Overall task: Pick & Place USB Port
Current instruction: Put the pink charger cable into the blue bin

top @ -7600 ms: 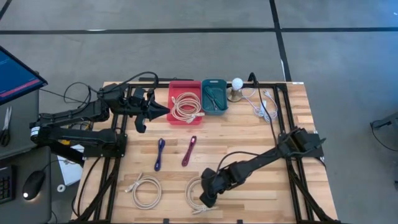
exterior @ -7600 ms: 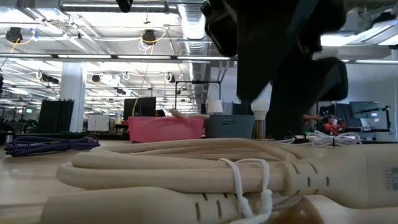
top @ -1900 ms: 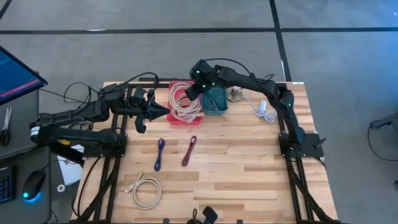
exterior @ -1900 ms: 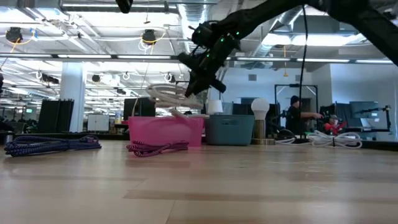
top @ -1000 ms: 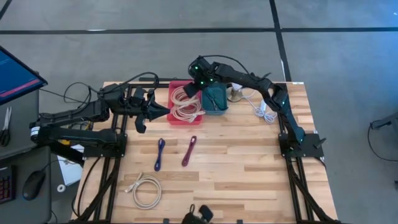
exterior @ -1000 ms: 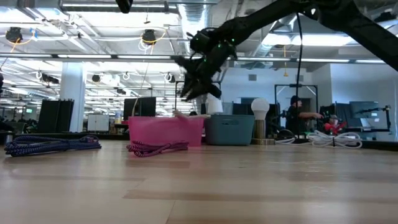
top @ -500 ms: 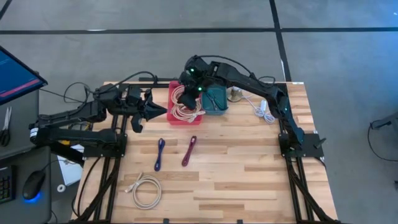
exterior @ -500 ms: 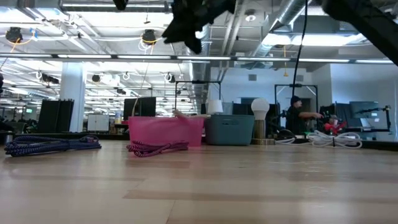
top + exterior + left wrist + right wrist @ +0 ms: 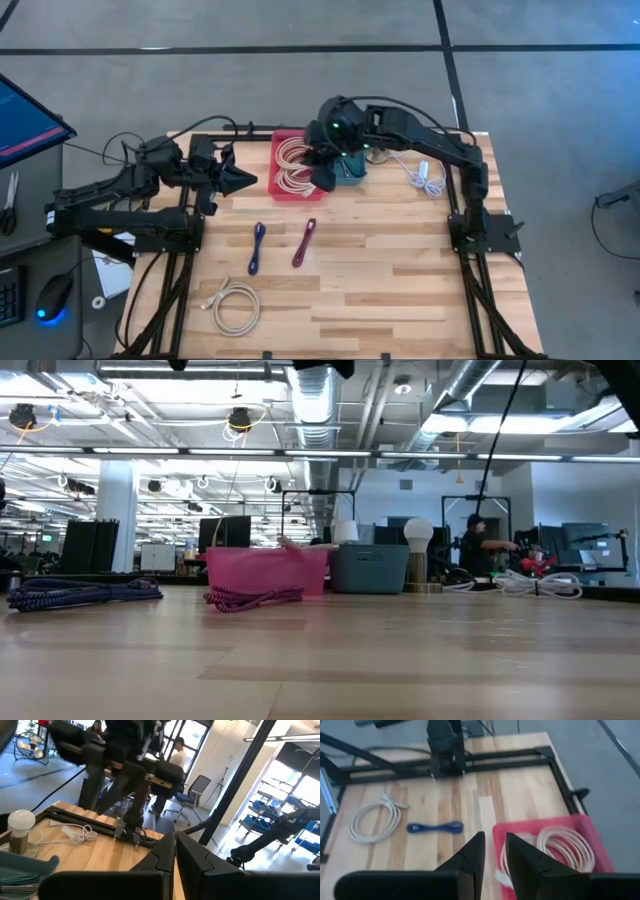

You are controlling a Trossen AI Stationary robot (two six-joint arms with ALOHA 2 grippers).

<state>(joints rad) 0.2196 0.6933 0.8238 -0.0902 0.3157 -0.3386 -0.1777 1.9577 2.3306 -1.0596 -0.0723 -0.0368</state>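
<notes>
A red bin [image 9: 276, 165] at the table's far middle holds coiled beige USB cables [image 9: 293, 165], which also show in the right wrist view [image 9: 560, 850]. My right gripper [image 9: 322, 180] hangs high over the bin's near right corner. It is open by a narrow gap [image 9: 493, 851] with nothing between the fingers. A loose beige coil [image 9: 233, 305], a blue cable [image 9: 257, 247] and a purple cable [image 9: 304, 242] lie on the wood nearer the front. My left gripper [image 9: 248, 180] waits shut [image 9: 175, 851], left of the bin.
A teal bin [image 9: 350, 165] stands right of the red one. A bulb [image 9: 416, 550] and a white cable [image 9: 425, 175] are at the far right. A black frame edges the table. People stand in the room beyond. Bare wood lies at the near right.
My right gripper has risen from just above the red bin, out of the low view's top, and come toward the near edge over the bin's near right corner. The beige coils stay in the bin. My left gripper has drawn back a little toward the table's left edge.
</notes>
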